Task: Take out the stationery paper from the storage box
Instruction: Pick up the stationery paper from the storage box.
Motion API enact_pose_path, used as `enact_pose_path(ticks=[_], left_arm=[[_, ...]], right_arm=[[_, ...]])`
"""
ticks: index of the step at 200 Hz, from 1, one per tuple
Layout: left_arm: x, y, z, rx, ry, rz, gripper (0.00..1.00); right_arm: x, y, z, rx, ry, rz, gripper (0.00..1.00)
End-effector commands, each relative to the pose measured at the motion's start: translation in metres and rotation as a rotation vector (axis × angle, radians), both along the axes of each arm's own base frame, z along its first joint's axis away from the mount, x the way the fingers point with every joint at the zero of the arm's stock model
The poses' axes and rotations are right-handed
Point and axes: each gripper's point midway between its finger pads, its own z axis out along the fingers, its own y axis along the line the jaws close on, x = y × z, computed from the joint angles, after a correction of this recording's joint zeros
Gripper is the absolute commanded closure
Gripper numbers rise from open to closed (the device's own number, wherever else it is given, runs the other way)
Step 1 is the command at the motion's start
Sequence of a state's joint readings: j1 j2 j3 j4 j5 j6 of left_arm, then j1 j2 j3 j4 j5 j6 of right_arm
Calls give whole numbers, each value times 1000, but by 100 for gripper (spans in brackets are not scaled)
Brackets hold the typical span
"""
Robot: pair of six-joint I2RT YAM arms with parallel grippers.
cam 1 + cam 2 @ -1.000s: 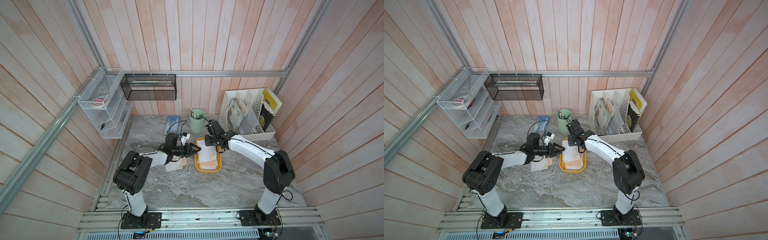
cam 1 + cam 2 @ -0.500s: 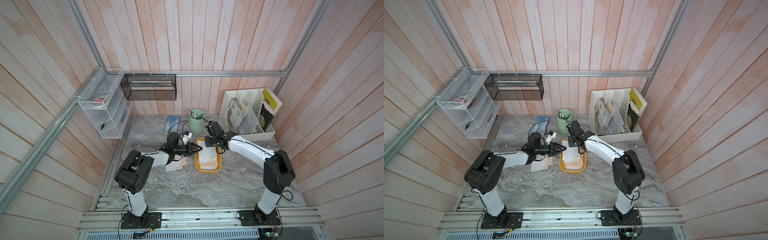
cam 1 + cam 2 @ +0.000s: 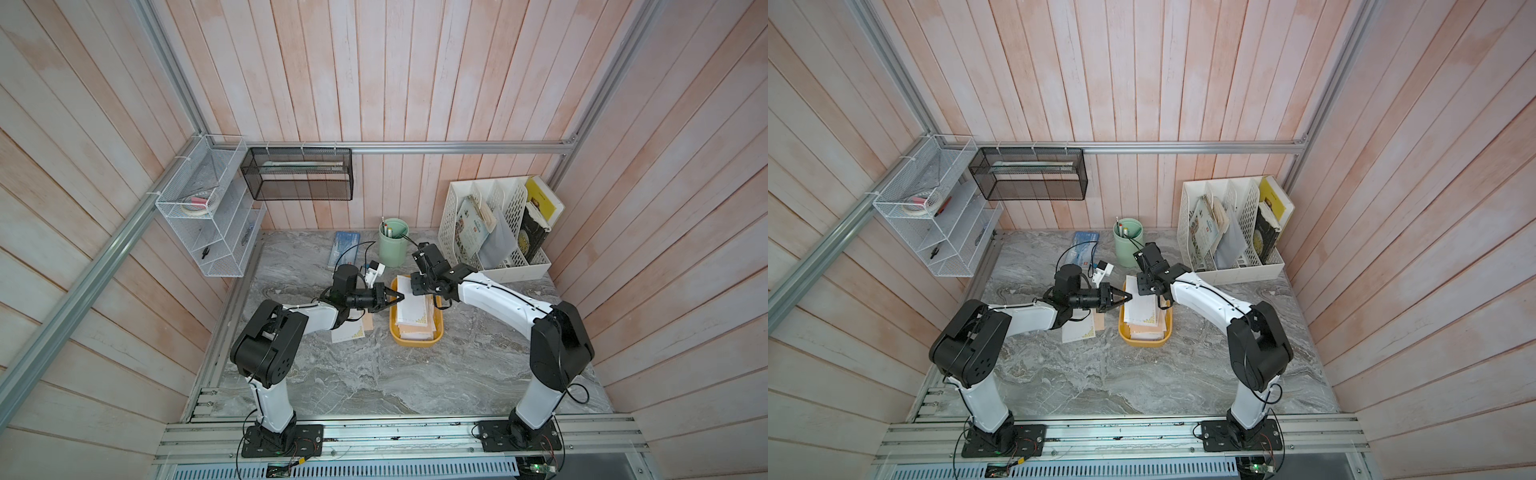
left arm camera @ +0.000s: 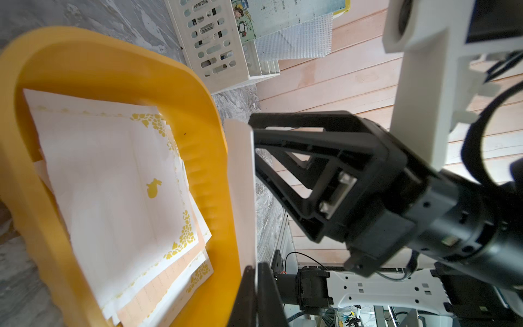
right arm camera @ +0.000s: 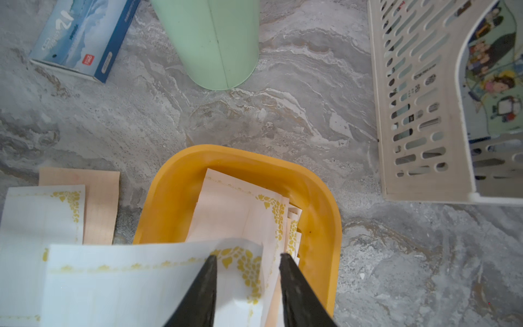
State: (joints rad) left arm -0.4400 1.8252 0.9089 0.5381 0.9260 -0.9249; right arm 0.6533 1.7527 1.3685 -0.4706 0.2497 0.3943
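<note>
Holding: left gripper (image 4: 256, 273) is pinched tight on the edge of the lifted sheet (image 5: 141, 277), a white one with gold corners. It's up in the air above the box rim on the left arm's side and shows edge-on in the left wrist view.
Right arm: right gripper (image 5: 247, 259) points down over the box with its jaws apart and a clear gap between them, not clamping anything. One fingertip overlaps the lifted sheet's gold corner in the right wrist view; can't tell if it actually touches.
Box: the yellow storage box (image 5: 181, 161) sits on the marble table (image 3: 374, 374), right between the two arms.
Inside the box: the rest of the stationery paper (image 4: 113, 175) is a messy stack, with a gold-bordered white page on top and peach ones peeking out underneath.
Already out: a white sheet (image 5: 36, 218) lies partly over a peach sheet (image 5: 100, 203), flat on the table just beside the box on the left arm's side.
Background stuff: green cup (image 5: 215, 42) with pens, blue carton (image 5: 82, 36) near it, and a white file organizer (image 3: 494, 232) by the back wall.
</note>
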Motion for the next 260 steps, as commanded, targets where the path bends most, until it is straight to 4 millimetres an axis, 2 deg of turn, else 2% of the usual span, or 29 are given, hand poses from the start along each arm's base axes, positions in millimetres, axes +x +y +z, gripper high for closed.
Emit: enact_pose_path(ticks=[1, 17, 31, 40, 56, 69, 82, 109, 187, 210, 231, 252, 260], left_arm=[[0, 10, 13, -25, -49, -11, 100], [-3, 21, 25, -76, -74, -17, 100], [-7, 30, 39, -149, -105, -33, 100], [-13, 36, 49, -201, -123, -51, 100], [-20, 43, 64, -286, -150, -76, 100], [-25, 45, 73, -347, -162, -93, 100], [-27, 45, 79, -394, -159, -108, 100], [-26, 40, 77, -396, -157, -120, 100], [-29, 37, 83, -400, -164, -134, 100], [-29, 37, 81, -399, -157, -132, 100], [-29, 37, 79, -397, -155, -132, 100], [-29, 36, 76, -384, -150, -133, 100], [-29, 36, 75, -378, -151, -132, 100]], right_arm=[[-1, -14, 18, 11, -57, -45, 54], [-3, -15, 29, 132, -78, -13, 51], [-8, -6, 43, 332, -100, 79, 50], [-13, -3, 57, 492, -126, 139, 49], [-28, 0, 86, 769, -176, 263, 42], [-38, 0, 101, 901, -191, 339, 40], [-43, 6, 105, 942, -180, 398, 40], [-52, 20, 109, 1017, -155, 501, 39], [-45, 34, 106, 1100, -119, 557, 40], [-45, 35, 111, 1120, -132, 572, 52], [-43, 34, 115, 1112, -148, 568, 73], [-41, 32, 117, 1091, -163, 556, 100], [-41, 31, 116, 1084, -166, 549, 100]])
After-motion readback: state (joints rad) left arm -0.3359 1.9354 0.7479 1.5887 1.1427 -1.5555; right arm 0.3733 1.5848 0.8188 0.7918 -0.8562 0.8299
